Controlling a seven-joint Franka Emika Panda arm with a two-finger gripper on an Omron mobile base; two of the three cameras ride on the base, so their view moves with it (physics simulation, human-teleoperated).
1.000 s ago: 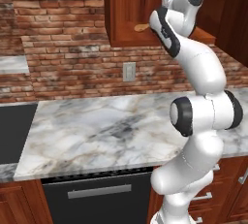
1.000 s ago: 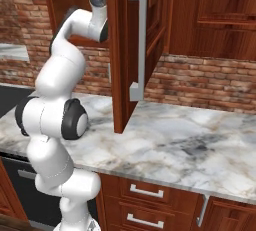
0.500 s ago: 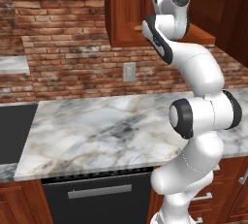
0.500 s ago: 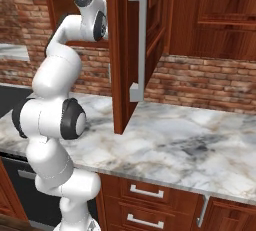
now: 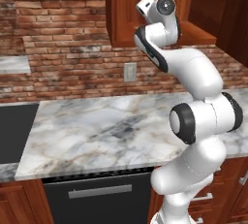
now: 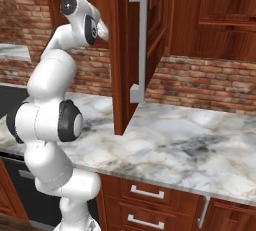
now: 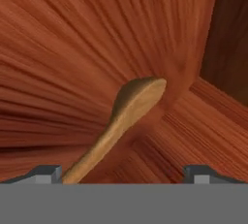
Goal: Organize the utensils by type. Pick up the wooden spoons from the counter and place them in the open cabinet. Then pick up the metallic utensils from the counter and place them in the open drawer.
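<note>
A pale tan wooden spoon point(image 7: 131, 105) lies on the reddish-brown floor of the open cabinet point(image 5: 130, 9), its bowl away from the hand and its handle running back toward the left fingertip. My gripper point(image 7: 123, 173) is open, its two dark fingertips wide apart with nothing between them. In the base views the white arm reaches up to the cabinet point(image 6: 120, 50), and the hand's fingers are hidden behind the wrist and the cabinet door. The marble counter point(image 5: 97, 131) lies below, with no utensil visible on the part seen here.
The open cabinet door with its silver bar handle point(image 6: 137, 40) hangs over the counter point(image 6: 200, 145) right beside the arm. A black cooktop point(image 5: 14, 131) lies at the left, a dark dishwasher front point(image 5: 92, 199) below it. Closed drawers point(image 6: 145, 192) sit under the counter.
The wrist has turned and the hand has pulled back a little from the cabinet. The spoon tip seen beside the hand a second ago is out of the left base view.
</note>
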